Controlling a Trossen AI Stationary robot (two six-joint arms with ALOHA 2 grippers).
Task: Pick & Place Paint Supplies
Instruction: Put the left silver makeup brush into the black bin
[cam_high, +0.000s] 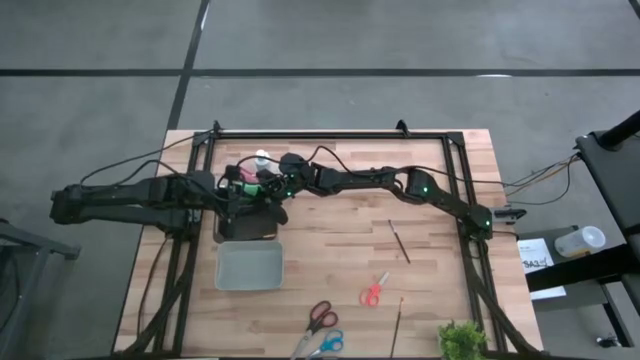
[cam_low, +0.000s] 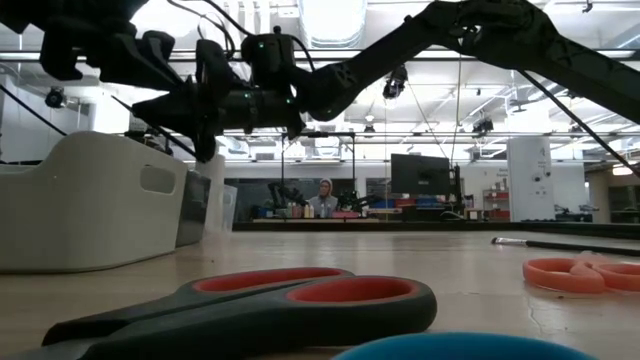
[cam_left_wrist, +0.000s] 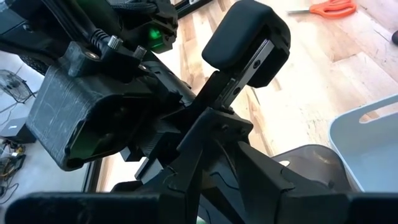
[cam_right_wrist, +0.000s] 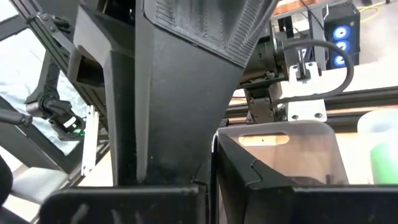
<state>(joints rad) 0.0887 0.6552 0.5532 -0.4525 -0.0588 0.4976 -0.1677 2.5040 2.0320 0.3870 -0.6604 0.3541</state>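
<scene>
The two arms meet over the back left part of the bench (cam_high: 340, 250); the left hand (cam_high: 237, 189) and the right hand (cam_high: 268, 186) are close together there, above a dark bin (cam_high: 247, 224); the right hand is shut tight, with nothing seen between its fingers; the left hand's fingers stand apart, and I cannot tell if they hold anything, because the arms hide that spot.

A white paint bottle (cam_high: 262, 158) stands near the back edge, just behind the hands; a bit of green (cam_high: 266, 182) and a bit of pink-red (cam_high: 239, 187) show between the two hands, but they are too small to tell what they are.

A pale bin (cam_high: 249, 266) sits in front of the dark bin, toward the front edge; one thin brown brush (cam_high: 398, 241) lies on the right half of the bench, well apart from the hands; another brush (cam_high: 399, 320) lies near the front edge.

Orange scissors (cam_high: 374, 290) lie between those two brushes; red-handled scissors (cam_high: 320, 317) and blue-handled scissors (cam_high: 327, 345) lie at the front edge; a small green plant (cam_high: 462, 342) sits at the front right corner; in the low view a person (cam_low: 324, 198) is far back in the room.
</scene>
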